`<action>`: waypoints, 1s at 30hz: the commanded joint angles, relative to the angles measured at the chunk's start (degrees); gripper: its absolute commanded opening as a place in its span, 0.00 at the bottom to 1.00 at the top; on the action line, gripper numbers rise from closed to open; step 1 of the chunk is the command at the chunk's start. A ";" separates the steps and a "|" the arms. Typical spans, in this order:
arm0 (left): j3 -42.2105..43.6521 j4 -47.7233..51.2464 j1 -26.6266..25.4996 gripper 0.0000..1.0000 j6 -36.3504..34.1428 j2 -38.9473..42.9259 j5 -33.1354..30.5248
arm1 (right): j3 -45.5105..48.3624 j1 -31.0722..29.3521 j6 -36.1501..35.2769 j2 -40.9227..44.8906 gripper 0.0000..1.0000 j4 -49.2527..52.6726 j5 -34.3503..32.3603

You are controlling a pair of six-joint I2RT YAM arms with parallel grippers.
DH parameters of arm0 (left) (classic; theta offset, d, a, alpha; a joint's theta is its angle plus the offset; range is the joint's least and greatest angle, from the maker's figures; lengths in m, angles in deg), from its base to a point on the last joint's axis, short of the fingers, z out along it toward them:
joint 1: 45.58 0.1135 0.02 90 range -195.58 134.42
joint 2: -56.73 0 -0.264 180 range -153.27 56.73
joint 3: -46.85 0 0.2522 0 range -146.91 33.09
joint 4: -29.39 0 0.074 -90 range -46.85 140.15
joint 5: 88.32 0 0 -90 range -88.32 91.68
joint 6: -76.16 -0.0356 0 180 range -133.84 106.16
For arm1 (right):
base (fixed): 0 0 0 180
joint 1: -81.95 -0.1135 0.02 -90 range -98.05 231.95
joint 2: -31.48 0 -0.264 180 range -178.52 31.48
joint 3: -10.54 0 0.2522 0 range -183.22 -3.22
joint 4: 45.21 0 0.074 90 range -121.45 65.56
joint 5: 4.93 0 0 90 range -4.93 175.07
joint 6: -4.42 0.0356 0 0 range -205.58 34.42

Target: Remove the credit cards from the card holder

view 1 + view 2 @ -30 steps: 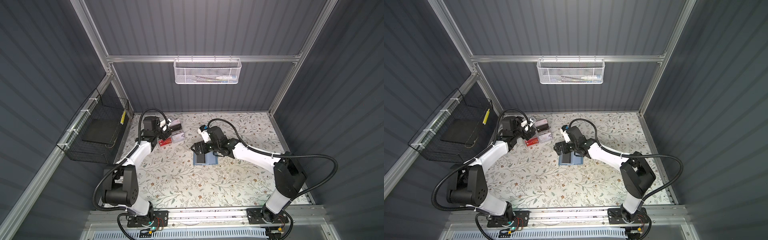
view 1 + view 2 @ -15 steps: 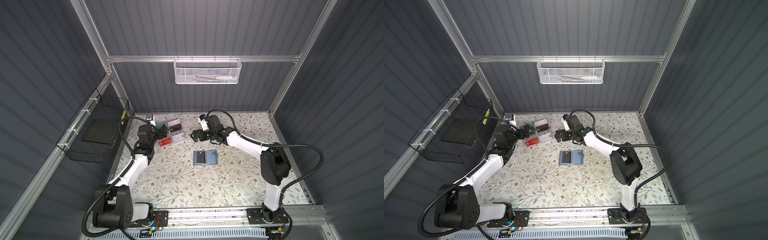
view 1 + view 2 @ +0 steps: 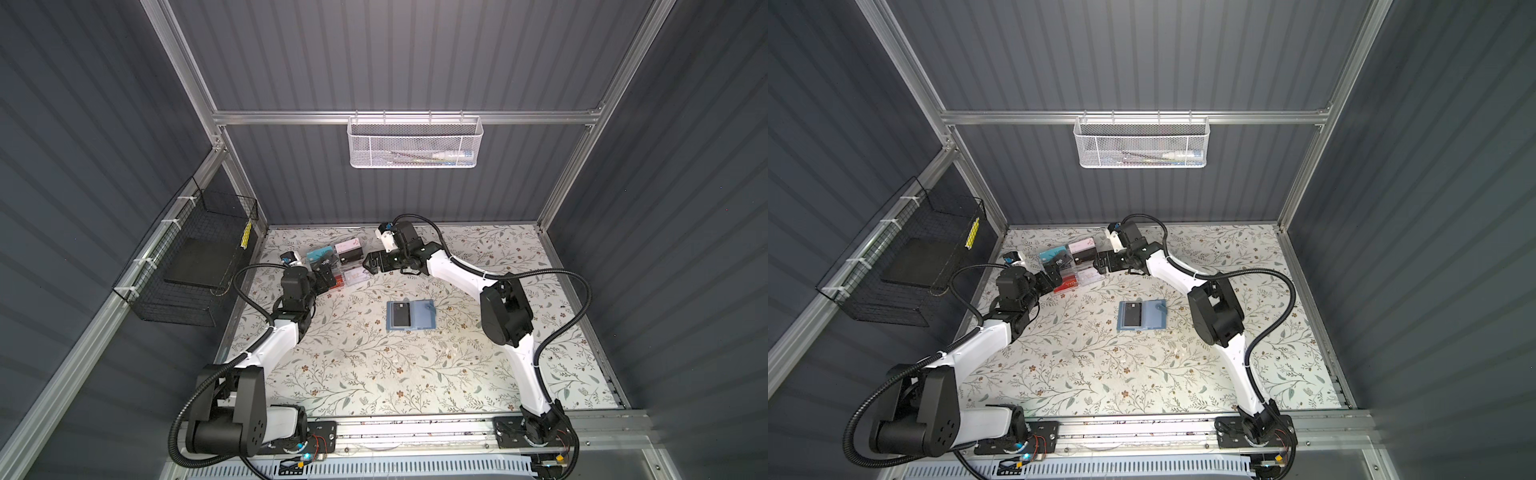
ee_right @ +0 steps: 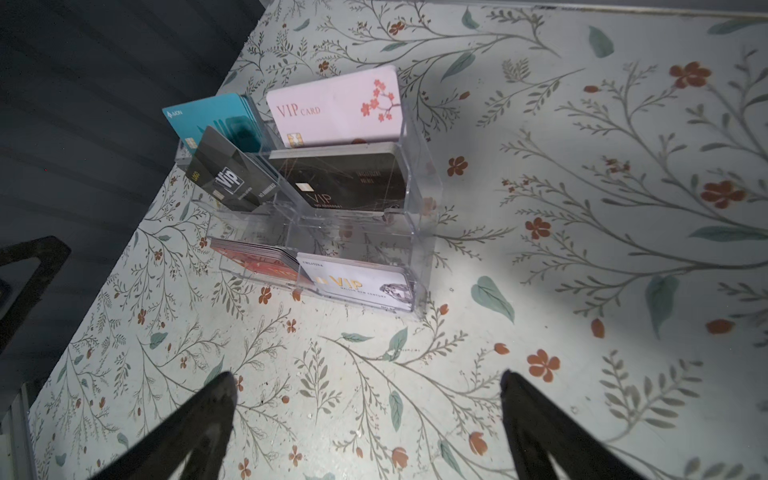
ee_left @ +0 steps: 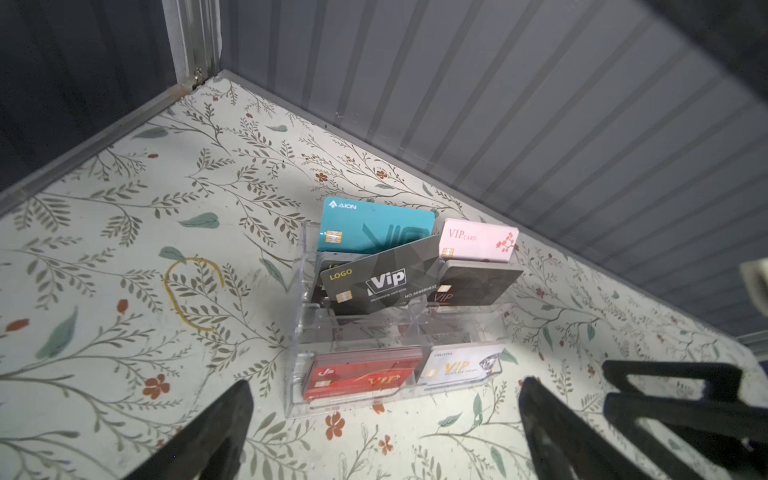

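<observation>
Both claws were released: the left gripper [image 3: 327, 277] and the right gripper [image 3: 370, 264] held their jaws spread wide with nothing between them, and both wrist views showed only bare tabletop between the dark fingers [image 4: 216, 399]. The card holder [image 3: 420, 316] lay unfolded and flat near the middle of the floral table [image 3: 374, 374], well apart from both claws. One black credit card [image 3: 402, 315] rested on its left half; whether it sat inside a sleeve could not be told. Farther back stood a clear acrylic rack [image 5: 399, 328] of coloured cards, with the left claw near its front and the right claw near its right end. A black Vip card [image 5: 380, 282] leaned crookedly in its middle tier.
</observation>
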 commanded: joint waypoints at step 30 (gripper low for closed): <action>2.33 -37.24 10.22 1.00 15.28 -22.10 20.67 | -14.20 0.62 4.03 -12.60 0.99 -1.54 9.18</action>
